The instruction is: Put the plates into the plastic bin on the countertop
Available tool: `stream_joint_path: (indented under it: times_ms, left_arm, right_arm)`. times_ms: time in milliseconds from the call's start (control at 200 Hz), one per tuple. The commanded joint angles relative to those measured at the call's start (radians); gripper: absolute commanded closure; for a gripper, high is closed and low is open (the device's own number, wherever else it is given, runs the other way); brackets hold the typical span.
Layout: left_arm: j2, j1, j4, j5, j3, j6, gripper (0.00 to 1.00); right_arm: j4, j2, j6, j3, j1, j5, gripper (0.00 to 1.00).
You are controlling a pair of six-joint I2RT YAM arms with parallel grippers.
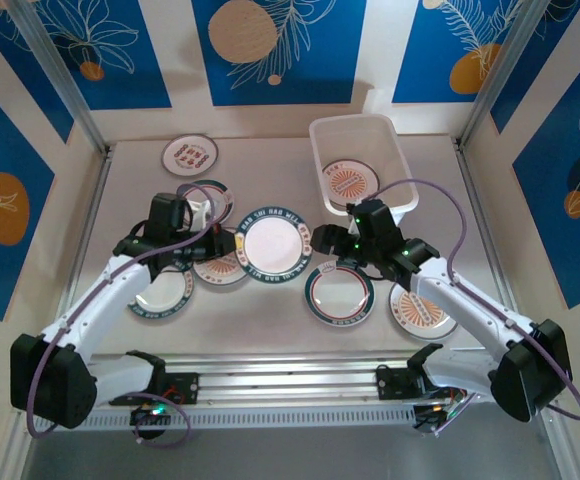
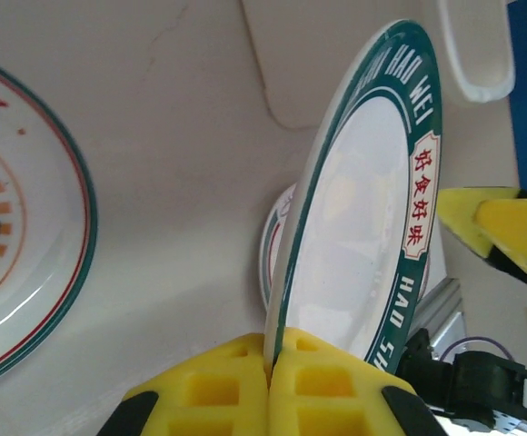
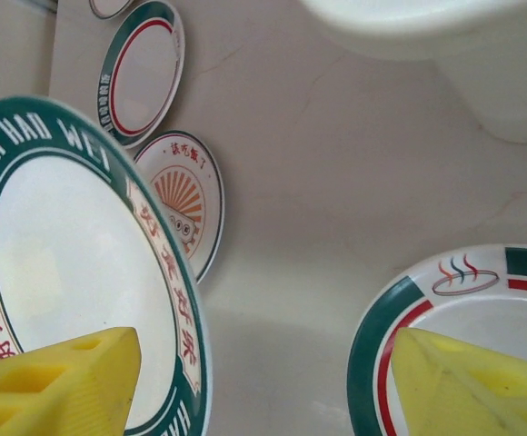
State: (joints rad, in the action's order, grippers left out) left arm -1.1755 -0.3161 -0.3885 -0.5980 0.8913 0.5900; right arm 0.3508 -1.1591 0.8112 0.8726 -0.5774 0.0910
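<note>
The green-rimmed plate (image 2: 363,236) is being pinched at its rim by the left tool (image 2: 270,350); the right tool (image 1: 330,243), spread wide, is judged to need closing squarely on the opposite rim

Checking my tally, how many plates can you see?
8 plates: one in the bin, one far left, three by the left arm, one held centre, two front right; others may be hidden.

Green plate (image 2: 372,227): rim in white caps reads "HAO WEI", then "HAO SH…", rest cut off. Red Chinese chars 好食好味 on cream panel btwn them. Rt wrist view: rim reads "SHI HAO WEI". Sunburst plate (image 3: 183,202): red Chinese chars up top, too small to read.
</note>
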Motion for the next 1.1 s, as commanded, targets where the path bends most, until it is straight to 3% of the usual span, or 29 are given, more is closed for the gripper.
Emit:
stream_joint_path:
  times_ms: [0,365,575,925,1095]
  left_arm:
    - [-0.001,0.009,0.100,-0.087,0.024,0.043,1.00]
    - [-0.013,0.007,0.145,-0.109,0.041,0.074,1.00]
    - [-0.027,0.005,0.174,-0.108,0.041,0.094,1.00]
    - [-0.034,0.002,0.169,-0.091,0.046,0.100,1.00]
    - [-0.026,-0.002,0.153,-0.080,0.041,0.099,1.00]
  right_arm:
    - [-0.022,-0.027,-0.031,0.036,-0.014,-0.037,0.27]
    - [-0.064,-0.043,-0.009,0.017,-0.013,-0.062,0.45]
    - [-0.123,-0.046,0.037,-0.029,-0.007,-0.143,0.55]
    - [-0.130,-0.038,0.030,-0.038,-0.007,-0.165,0.77]
    - [-0.130,-0.009,0.036,-0.057,-0.007,-0.146,0.82]
